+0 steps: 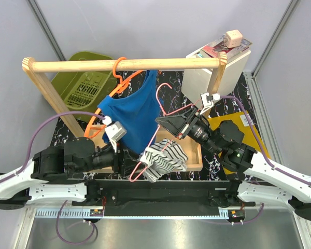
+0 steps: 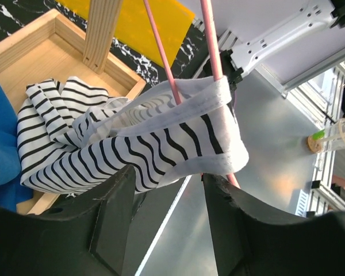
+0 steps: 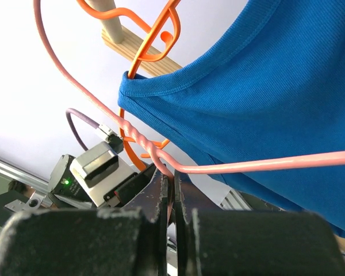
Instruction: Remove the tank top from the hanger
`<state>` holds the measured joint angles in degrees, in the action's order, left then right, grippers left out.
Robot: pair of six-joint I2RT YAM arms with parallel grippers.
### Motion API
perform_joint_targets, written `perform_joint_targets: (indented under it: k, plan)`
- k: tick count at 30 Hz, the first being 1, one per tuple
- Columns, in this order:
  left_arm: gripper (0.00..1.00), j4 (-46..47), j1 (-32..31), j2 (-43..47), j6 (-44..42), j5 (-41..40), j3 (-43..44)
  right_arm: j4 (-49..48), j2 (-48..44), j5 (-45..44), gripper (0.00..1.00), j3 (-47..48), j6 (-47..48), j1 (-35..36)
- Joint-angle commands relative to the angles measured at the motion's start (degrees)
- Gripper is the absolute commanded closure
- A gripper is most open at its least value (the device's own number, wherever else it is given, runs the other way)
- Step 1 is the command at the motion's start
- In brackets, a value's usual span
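From above, the striped tank top (image 1: 132, 116) hangs on the pink hanger (image 1: 125, 78), whose hook is off the wooden rail (image 1: 93, 65), at about 12 o'clock of the cloth. So the removal is not yet done. I judge that the work is at the step of gripping the striped cloth to pull it off. The right claw (image 1: 160, 121) stands at 3 o'clock of the blue cloth and touches the pink hanger (image 1: 168, 101). That hanger carries the striped garment (image 1: 163, 155), at 5 o'clock. The end of the left arm is hidden here under its own wrist.

In the left wrist view, the left claw (image 2: 168, 177) is open, with nothing between its fingers. The striped garment lies just beyond the tips, and only a strip of the blue garment shows at 9 o'clock. I think the next move calls for closing this claw on the striped cloth and drawing it off the pink hanger.

In the right wrist view, the right claw is closed, and the thin pink wire seems to be pinched between its fingers. The orange arm of the other hanger passes through one blue strap at 10 o'clock. The other strap is cut off, so I cannot tell whether it is on that hanger.
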<state>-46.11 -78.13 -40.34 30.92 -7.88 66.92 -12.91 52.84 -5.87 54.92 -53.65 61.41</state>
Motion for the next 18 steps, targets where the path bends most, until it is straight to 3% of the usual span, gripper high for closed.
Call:
perform_joint_targets:
  k: [1, 2, 5, 9, 18]
  plan:
    - [0.48, 2.2, -0.4, -1.8, -1.9, 1.0, 2.3, -4.6, -0.2, 0.3, 1.00, 0.5, -0.3, 0.1]
    - [0.55, 2.2, -0.4, -2.1, -1.8, 0.1, 2.5, -4.6, -0.1, 0.5, 1.00, 0.6, -0.2, 0.1]
    - [0.65, 2.3, -0.4, -2.3, -1.2, -3.4, 3.7, -4.5, 0.0, 0.9, 1.00, 0.9, -0.1, 0.1]
    - [1.00, 2.2, -0.4, -1.8, -0.9, -7.4, 5.5, -4.1, -0.5, 0.5, 1.00, 0.3, -0.1, 0.0]
    - [1.00, 5.0, -0.4, 6.7, 0.1, -9.1, 2.0, -7.7, 0.9, 2.9, 1.00, -0.7, 5.4, 0.1]
